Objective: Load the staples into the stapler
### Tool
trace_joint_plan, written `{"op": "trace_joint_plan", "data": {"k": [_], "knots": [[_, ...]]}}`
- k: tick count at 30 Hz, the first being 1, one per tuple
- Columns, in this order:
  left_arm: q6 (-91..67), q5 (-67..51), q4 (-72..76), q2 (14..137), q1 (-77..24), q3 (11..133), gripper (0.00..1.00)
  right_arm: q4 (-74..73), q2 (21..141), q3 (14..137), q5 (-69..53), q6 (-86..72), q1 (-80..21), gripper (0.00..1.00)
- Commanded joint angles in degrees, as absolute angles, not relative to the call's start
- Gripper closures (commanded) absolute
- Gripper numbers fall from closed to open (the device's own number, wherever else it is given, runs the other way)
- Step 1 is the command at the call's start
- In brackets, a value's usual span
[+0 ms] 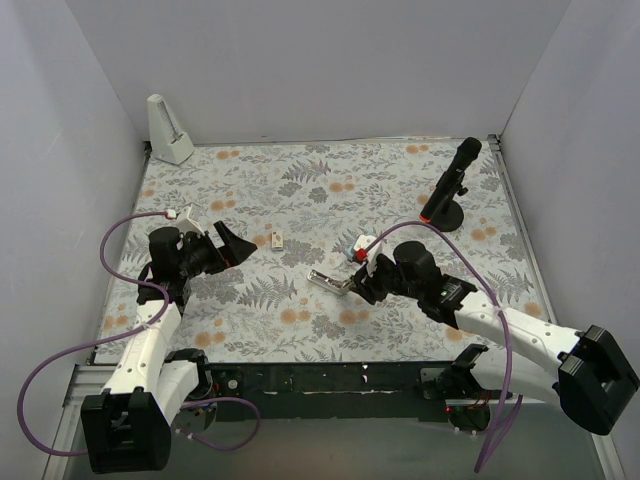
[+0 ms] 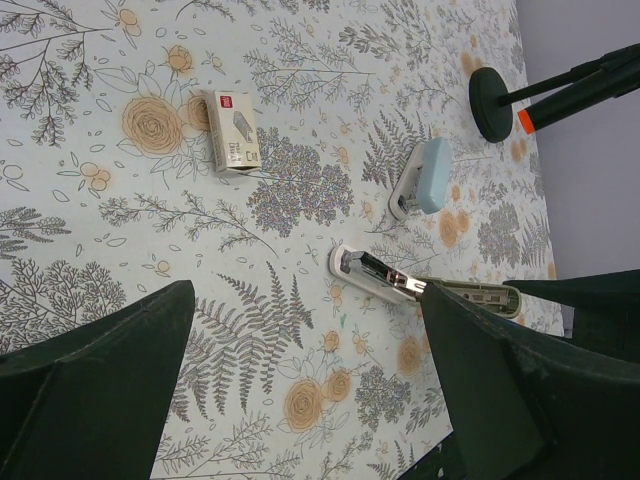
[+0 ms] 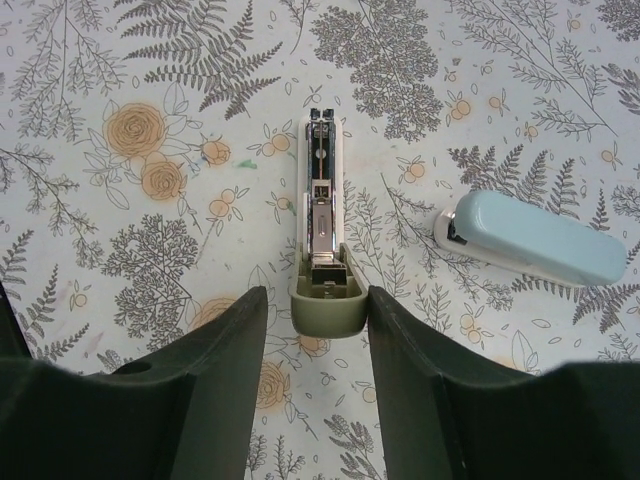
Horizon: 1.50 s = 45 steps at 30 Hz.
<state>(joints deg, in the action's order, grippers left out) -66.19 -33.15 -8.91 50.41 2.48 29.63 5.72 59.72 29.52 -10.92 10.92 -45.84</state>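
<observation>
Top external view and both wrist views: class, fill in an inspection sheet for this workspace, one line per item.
Surface: floral tabletop, flat.
Job's things: olive stapler with its silver rail opened out; staple box lying apart from it.
Clutter: light-blue stapler closed, lying flat; white metronome and black stand at the back.
Grippers: left claw open, empty; right claw straddles the olive stapler's end, grip unclear.
Cables: purple cables loop beside both arms.
Surroundings: plain pale walls on three sides.
</observation>
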Motion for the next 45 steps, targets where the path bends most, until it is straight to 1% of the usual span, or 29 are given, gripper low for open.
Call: {"op": "trace_joint_plan", "data": {"k": [1,3,4,9,12,14,17,19,21,23,28,32,38,45], "knots": [[-65.13,-32.78,-8.79,49.4,2.2,30.85,0.02,2.64,58.71,34.45,-13.01,10.2,-46.14,0.43],[-65.13,-32.7,-8.7,49.31,2.2,30.76,0.02,1.41,58.36,36.2,-13.27,10.02,-46.14,0.4],[-65.13,-32.7,-8.7,49.39,2.2,30.85,0.02,0.45,58.36,36.82,-13.27,9.85,-46.14,0.35],[-65.13,-32.87,-8.7,49.39,2.2,30.85,0.02,-3.78,58.27,42.26,-14.15,9.58,-46.14,0.33],[-65.13,-32.96,-8.79,49.39,2.2,30.85,0.02,-4.4,58.36,44.2,-13.01,10.37,-46.14,0.34],[-65.13,-33.05,-8.7,49.31,2.11,30.85,0.02,-7.1,59.23,47.8,-10.91,12.29,-46.14,0.33],[-65.13,-33.05,-8.79,49.31,2.02,30.76,0.02,-12.9,62.83,55.52,-9.84,16.42,-46.14,0.3],[-65.04,-33.13,-8.96,49.48,1.93,30.85,0.02,-20.36,67.22,59.66,-8.88,20.73,-45.71,0.26],[-64.95,-33.13,-9.05,49.48,1.76,31.03,0.02,-27.2,71.95,65.37,-7.21,25.37,-45.27,0.25],[-64.86,-32.96,-9.14,49.57,1.41,31.11,0.02,-29.87,74.61,69.5,-7.64,28.11,-43.78,0.21],[-64.34,-32.52,-9.93,49.66,0.79,31.46,0.02,-34.87,80.76,70.92,-10.28,41.44,-40.0,0.2],[-63.9,-31.38,-10.54,49.66,-1.75,31.82,0.02,-38.39,86.21,73.21,-10.28,47.88,-37.97,0.19],[-63.63,-30.59,-10.9,49.57,-2.99,31.9,0.02,-41.48,96.05,78.22,-9.75,52.38,-36.83,0.2],[-63.63,-30.5,-10.99,49.83,-3.25,31.99,0.02,-40.69,102.21,82.09,-10.72,54.14,-36.83,0.22]]}}
